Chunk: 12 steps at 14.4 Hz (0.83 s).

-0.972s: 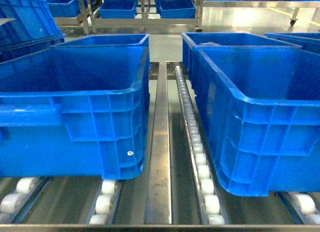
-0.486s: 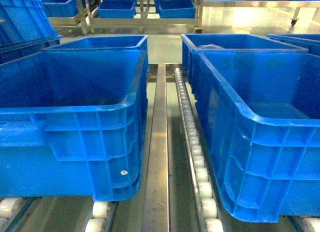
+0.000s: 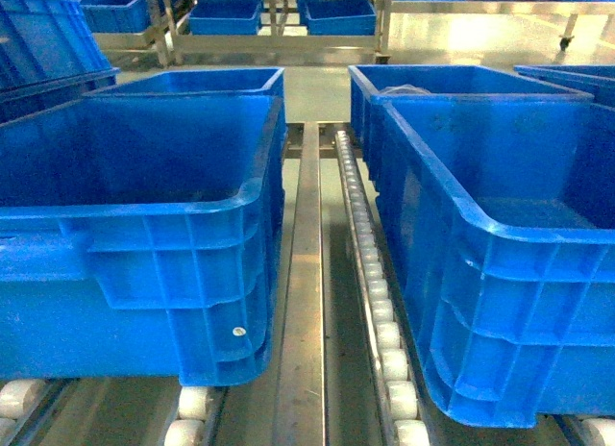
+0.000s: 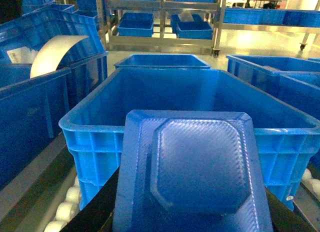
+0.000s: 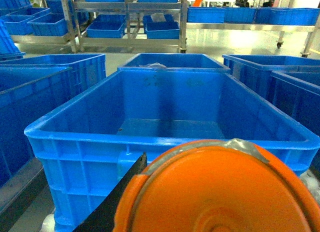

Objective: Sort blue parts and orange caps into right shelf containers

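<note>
Head view: two large blue totes side by side on a roller-conveyor shelf, left tote (image 3: 144,225), right tote (image 3: 500,254). A steel rail (image 3: 306,273) and a line of white rollers (image 3: 370,263) run between them. A second row of totes stands behind each, touching or just beside. Neither arm shows in this view.

Left wrist view: a blue part (image 4: 192,172), a flat moulded tray-like piece with a raised octagonal panel, fills the lower middle of the frame right at the camera, tilted up toward the lens. It sits where the left jaws would be, but the jaws themselves are hidden behind it; cannot tell how they stand. Just beyond the part's far edge lies the open left tote (image 4: 190,92). A pale curved sheet (image 4: 55,54) sits in a tote off to the left.

Right wrist view: an orange cap (image 5: 220,192), round and large in frame, with a strip of grey tape on its upper rim, covers the lower right. The right jaws are hidden behind it; grip state cannot be told. Directly ahead of the cap is the open right tote (image 5: 165,102), its floor bare where visible. A dark edge (image 5: 112,204) shows left of the cap.
</note>
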### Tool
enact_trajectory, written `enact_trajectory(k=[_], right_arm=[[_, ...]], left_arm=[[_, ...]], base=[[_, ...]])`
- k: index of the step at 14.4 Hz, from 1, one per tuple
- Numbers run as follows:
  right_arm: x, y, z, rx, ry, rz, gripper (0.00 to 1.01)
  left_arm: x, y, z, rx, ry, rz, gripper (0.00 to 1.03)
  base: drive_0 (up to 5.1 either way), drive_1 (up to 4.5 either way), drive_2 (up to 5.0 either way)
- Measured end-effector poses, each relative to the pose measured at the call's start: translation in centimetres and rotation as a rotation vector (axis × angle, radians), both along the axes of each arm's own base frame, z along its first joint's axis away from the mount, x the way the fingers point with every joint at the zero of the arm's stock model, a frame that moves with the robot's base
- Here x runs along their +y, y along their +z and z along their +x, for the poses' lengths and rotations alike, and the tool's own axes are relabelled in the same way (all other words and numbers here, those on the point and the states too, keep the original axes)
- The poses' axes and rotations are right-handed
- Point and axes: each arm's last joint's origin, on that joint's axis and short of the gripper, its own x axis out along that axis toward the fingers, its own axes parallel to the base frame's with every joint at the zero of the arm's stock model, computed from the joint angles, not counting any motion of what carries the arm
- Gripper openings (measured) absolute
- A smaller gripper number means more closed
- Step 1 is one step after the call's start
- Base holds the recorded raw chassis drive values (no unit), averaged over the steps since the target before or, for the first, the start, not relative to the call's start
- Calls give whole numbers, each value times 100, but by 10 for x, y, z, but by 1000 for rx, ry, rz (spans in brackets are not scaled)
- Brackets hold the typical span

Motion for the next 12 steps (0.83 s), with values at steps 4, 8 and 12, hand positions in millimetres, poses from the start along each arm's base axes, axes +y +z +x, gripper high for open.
enact_trajectory(k=[4, 8, 12], right_arm=[[0, 0, 0, 0, 0, 0, 44], [0, 0, 0, 0, 0, 0, 44], [0, 0, 0, 0, 0, 0, 44]], left_arm=[[0, 0, 0, 0, 0, 0, 42], [0, 0, 0, 0, 0, 0, 42], [0, 0, 0, 0, 0, 0, 42]], base=[[0, 0, 0], [0, 0, 0], [0, 0, 0]])
